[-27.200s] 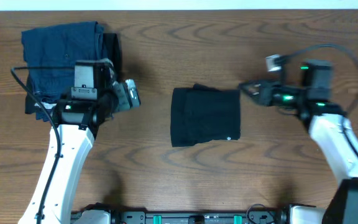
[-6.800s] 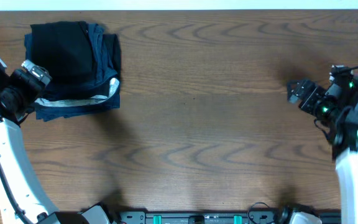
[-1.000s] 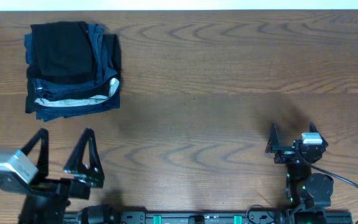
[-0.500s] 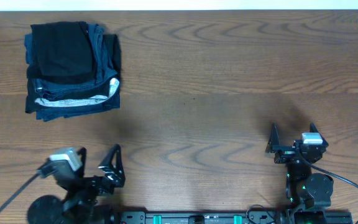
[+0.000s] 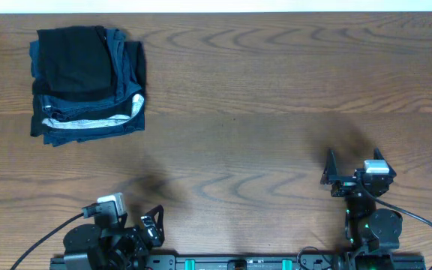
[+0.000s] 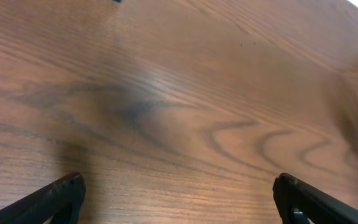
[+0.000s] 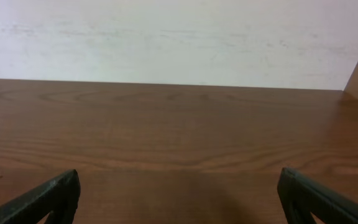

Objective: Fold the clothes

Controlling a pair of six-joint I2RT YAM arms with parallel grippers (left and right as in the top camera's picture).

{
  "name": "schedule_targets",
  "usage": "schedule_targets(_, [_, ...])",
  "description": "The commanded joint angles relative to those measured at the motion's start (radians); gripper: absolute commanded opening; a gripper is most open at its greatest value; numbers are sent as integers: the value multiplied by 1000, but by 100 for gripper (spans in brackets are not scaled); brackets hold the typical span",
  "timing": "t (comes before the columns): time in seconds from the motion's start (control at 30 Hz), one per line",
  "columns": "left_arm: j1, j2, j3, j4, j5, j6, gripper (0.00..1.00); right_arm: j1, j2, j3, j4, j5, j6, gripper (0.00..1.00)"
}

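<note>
The clothes, a black T-shirt (image 5: 72,63), lie folded into a square on top of the stack at the far left corner of the table. Neither gripper touches them. My left gripper (image 5: 150,223) is drawn back at the near edge on the left side, open and empty. In the left wrist view the left gripper (image 6: 178,185) frames only bare wood between its widely spread fingertips (image 6: 67,190). My right gripper (image 5: 349,166) sits at the near edge on the right, also open. In the right wrist view the right gripper (image 7: 178,180) holds nothing.
Dark blue folded garments (image 5: 88,120) with a white-striped edge lie under the black shirt. The brown wooden table (image 5: 276,90) runs to a white wall (image 7: 179,37) at the back. The arm bases stand along the near edge.
My left arm has pulled back toward the near edge and folded down low. The right arm has also pulled back and its gripper has opened, and the black shirt has been placed on the stack.
</note>
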Motion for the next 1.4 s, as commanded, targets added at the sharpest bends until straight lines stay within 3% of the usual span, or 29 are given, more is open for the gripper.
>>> schedule_targets(0.0, [-4, -9, -22, -141, -19, -58, 98, -12, -6, -2, -4, 10, 7, 99])
schedule_targets(0.4, [-4, -9, -22, -119, -18, -79, 98, -12, -6, -2, -4, 10, 7, 99])
schedule_targets(0.47, [-4, -9, -22, 13, -18, -142, 98, -12, -6, -2, -4, 10, 7, 99])
schedule_targets(0.57, [-5, -9, -35, 333, -19, -197, 98, -12, -6, -2, -4, 10, 7, 99])
schedule_targets(0.7, [-5, -9, -116, 802, -19, -147, 98, -12, -6, -2, -4, 10, 7, 99])
schedule_targets(0.83, [-5, -9, -216, 1054, -20, -100, 98, -12, -6, -2, -4, 10, 7, 99])
schedule_targets(1.03, [-10, -9, -372, 1194, -43, -97, 98, -12, -6, -2, -4, 10, 7, 99])
schedule_targets(1.37, [-117, -23, -525, 1226, -317, -42, 98, -12, -6, -2, -4, 10, 7, 99])
